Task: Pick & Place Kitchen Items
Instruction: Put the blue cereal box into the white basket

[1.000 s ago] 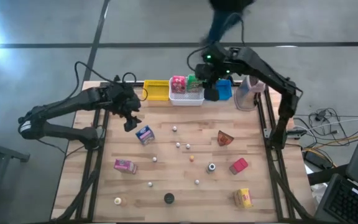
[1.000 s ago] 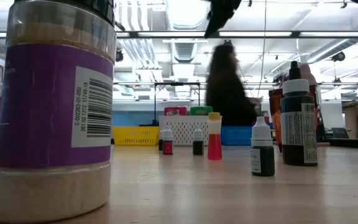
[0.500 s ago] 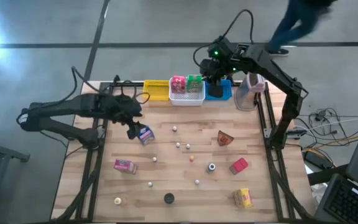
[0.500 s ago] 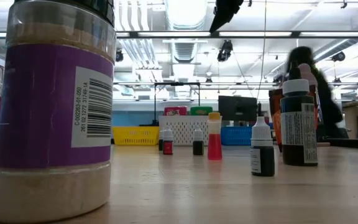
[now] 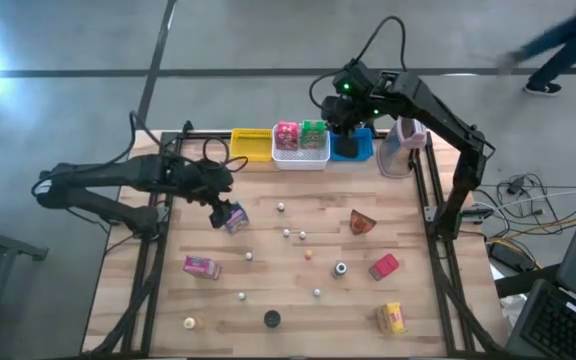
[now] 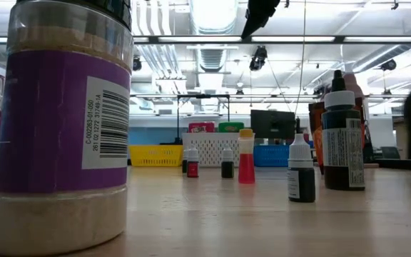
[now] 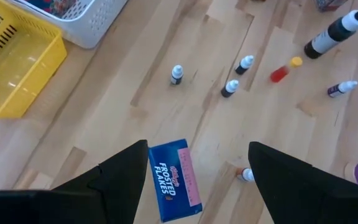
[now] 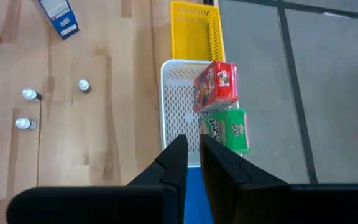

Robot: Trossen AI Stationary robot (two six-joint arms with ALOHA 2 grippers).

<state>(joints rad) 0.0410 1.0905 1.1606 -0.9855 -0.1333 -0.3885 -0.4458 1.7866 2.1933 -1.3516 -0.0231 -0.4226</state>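
My left gripper (image 5: 223, 207) (image 7: 197, 149) is open, pointing down over the blue cereal box (image 5: 234, 217) (image 7: 174, 180). The box lies flat on the table well below the fingers. My right gripper (image 5: 346, 132) (image 8: 192, 142) is shut and empty, high over the blue bin (image 5: 360, 146) (image 8: 194, 186). A red-pink packet (image 8: 216, 86) and a green one (image 8: 229, 130) stand in the white basket (image 5: 300, 155). Pink (image 5: 201, 266), brown (image 5: 363, 222), red (image 5: 384, 266) and yellow (image 5: 391, 318) packets and small bottles (image 7: 230, 88) are scattered on the table. My left gripper comes from above with both fingers still high above the blue box. Neither finger touches the box. The box lies flat on the table.
The yellow bin (image 5: 250, 144), white basket and blue bin line the far edge, with a pink-grey upright device (image 5: 400, 148) to their right. A big purple-labelled jar (image 6: 63, 128) and dark bottles (image 6: 342, 139) fill the low view's foreground. A person (image 5: 558, 45) walks beyond the table.
My left gripper has moved toward the table's right and near side and risen slightly over the blue box. My right gripper has shifted slightly toward the far edge over the blue bin, then kept still. A person behind the table has walked off to the right.
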